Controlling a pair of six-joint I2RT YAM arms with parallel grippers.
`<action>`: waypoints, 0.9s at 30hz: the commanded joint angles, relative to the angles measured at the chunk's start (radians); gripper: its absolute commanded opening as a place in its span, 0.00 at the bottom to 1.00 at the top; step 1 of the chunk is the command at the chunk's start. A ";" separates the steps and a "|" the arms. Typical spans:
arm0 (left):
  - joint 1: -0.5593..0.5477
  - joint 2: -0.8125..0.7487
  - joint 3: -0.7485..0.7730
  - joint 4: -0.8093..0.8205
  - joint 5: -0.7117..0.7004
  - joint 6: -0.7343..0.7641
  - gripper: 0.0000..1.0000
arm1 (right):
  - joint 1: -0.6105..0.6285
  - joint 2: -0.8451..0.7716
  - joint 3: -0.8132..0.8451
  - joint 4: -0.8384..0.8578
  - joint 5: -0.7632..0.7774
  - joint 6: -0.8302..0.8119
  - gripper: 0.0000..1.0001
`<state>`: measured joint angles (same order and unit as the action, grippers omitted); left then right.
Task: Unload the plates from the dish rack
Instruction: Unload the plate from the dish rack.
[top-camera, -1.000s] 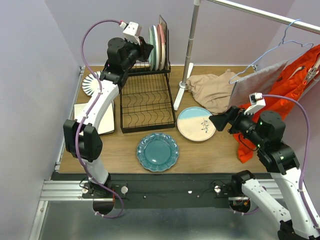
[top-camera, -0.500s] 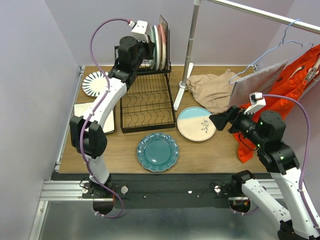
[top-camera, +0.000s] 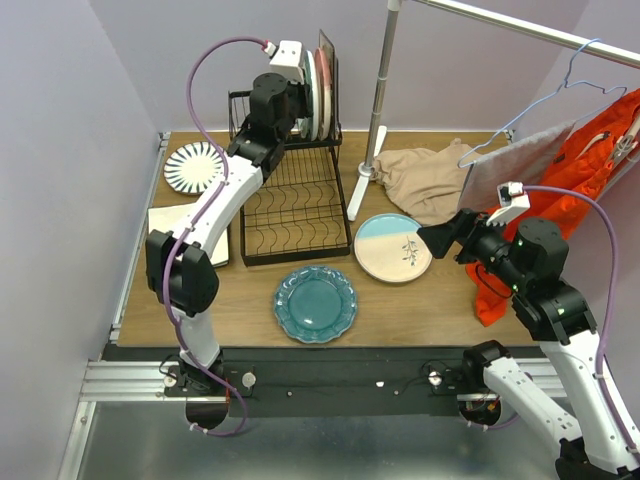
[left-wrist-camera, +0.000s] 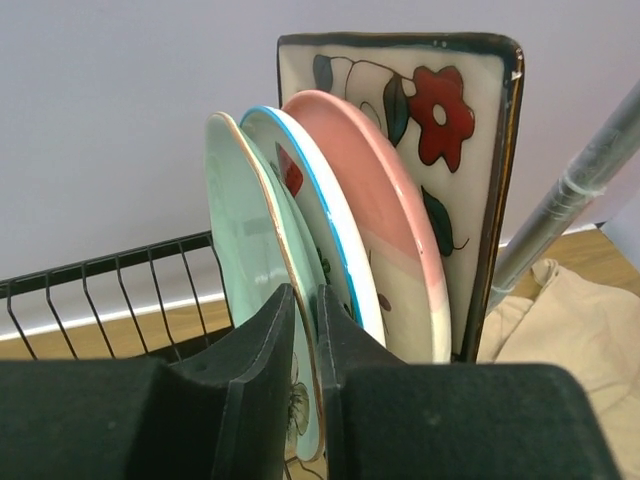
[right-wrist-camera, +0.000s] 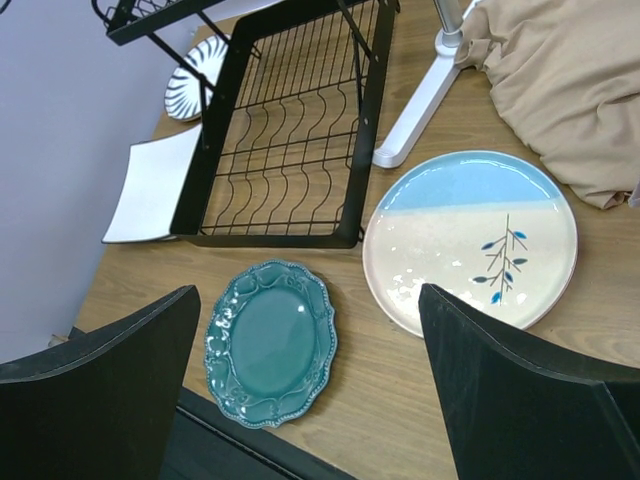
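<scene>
**Asker:** Where was the left gripper (left-wrist-camera: 305, 300), and what was its claw doing?

**Describer:** It was at the upper basket of the dish rack (top-camera: 295, 260), which stood toward the far left of the tabletop. Its two black fingers sat close together on the rim of the pale green plate (left-wrist-camera: 250, 230), one on each face. It appeared to be clamped on that plate.

**Asker:** What stood beside that plate?

**Describer:** Three more stood upright in the same basket, packed closely. A blue-rimmed white plate (left-wrist-camera: 300, 185) was just beside it, then a pink plate (left-wrist-camera: 380, 200), then a square floral plate (left-wrist-camera: 440, 110). The pole of a clothes rail (left-wrist-camera: 575, 190) rose just past the rack.

**Asker:** How would the lift go well?

**Describer:** In my judgement, straight up along the plate's own plane, slowly, until it cleared its slot. Only then should it turn. The hold was on a thin edge, so the plate could pivot or slip. Any tilt would likely knock the white one.

**Asker:** And the rest of the scene?

**Describer:** A teal plate (top-camera: 315, 303) lay by the near edge and a cream-blue plate (top-camera: 392, 247) toward the middle. A striped plate (top-camera: 195, 165) lay by the far left corner. The right gripper (top-camera: 430, 240) hovered by the cream-blue plate with its jaws wide apart, holding nothing.
</scene>
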<state>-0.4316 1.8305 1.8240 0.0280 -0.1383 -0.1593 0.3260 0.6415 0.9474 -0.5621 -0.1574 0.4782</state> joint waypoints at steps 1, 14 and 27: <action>-0.027 0.059 0.029 -0.108 -0.084 0.030 0.27 | 0.001 -0.008 0.001 0.030 0.016 -0.003 0.98; -0.032 0.139 0.156 -0.220 -0.093 0.058 0.34 | 0.001 -0.011 -0.007 0.041 0.002 0.016 0.99; -0.032 0.161 0.153 -0.221 -0.041 0.037 0.20 | 0.001 -0.011 -0.001 0.045 0.005 0.022 0.98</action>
<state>-0.4541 1.9308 1.9858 -0.1387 -0.2157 -0.1322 0.3264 0.6361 0.9455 -0.5404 -0.1577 0.4927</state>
